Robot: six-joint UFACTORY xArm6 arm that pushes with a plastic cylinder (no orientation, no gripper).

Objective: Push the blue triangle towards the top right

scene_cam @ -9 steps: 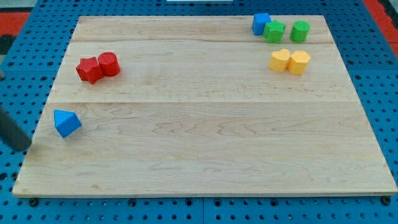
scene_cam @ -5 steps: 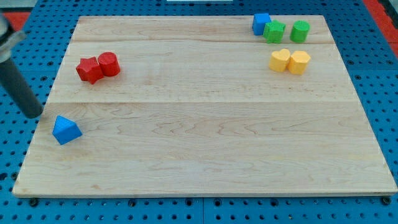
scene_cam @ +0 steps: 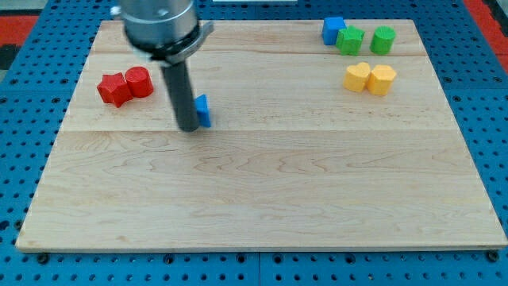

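Note:
The blue triangle (scene_cam: 203,110) sits on the wooden board (scene_cam: 262,191) left of centre, mostly hidden behind my rod. My tip (scene_cam: 189,128) rests on the board touching the triangle's left side. The rod rises from there to the view's top, where its grey mount shows.
Two red blocks (scene_cam: 125,85) lie at the left of the rod. A blue cube (scene_cam: 332,29) and two green blocks (scene_cam: 365,39) sit at the top right. Two yellow blocks (scene_cam: 370,78) lie just below them.
The rod has swung from the board's left edge to the middle left. The blue triangle has moved up and to the right, from the left edge to beside the tip.

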